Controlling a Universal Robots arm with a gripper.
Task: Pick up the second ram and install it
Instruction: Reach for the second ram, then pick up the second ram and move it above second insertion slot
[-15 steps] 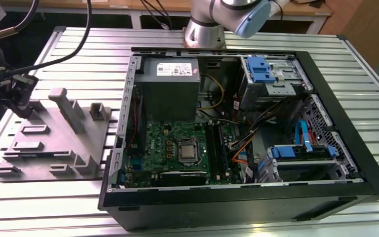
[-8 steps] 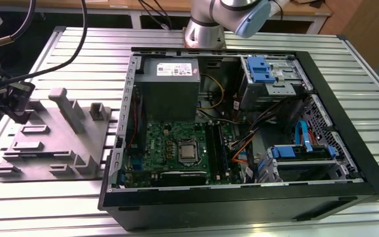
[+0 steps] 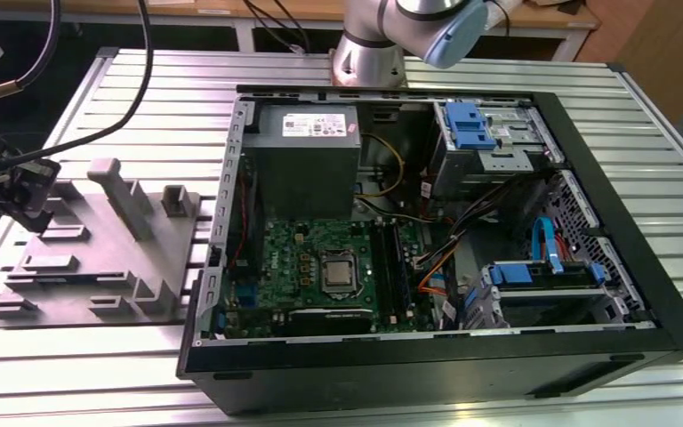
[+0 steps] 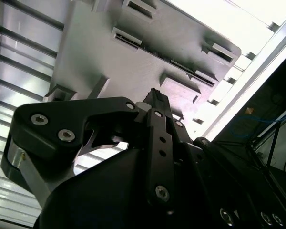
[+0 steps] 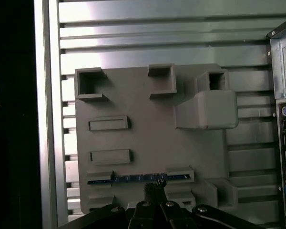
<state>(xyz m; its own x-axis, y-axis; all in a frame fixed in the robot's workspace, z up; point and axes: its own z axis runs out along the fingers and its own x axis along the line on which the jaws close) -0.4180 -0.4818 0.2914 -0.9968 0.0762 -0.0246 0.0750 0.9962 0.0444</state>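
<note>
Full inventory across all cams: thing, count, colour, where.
second ram: one, dark blue, on edge in a slot of the fixture, just ahead of the gripper
fixture: one, grey, on the table at the exterior view's left of the case
PC case: one, black, side open, on the table
power supply: one, grey, inside the case, far end
motherboard: one, green, on the case floor
drive brackets: two, blue, one at the far end, one nearer the camera
table: one, silver, slatted
arm: one, grey with a pale blue cap, behind the case
gripper: one, black, over the fixture at the ram
</note>
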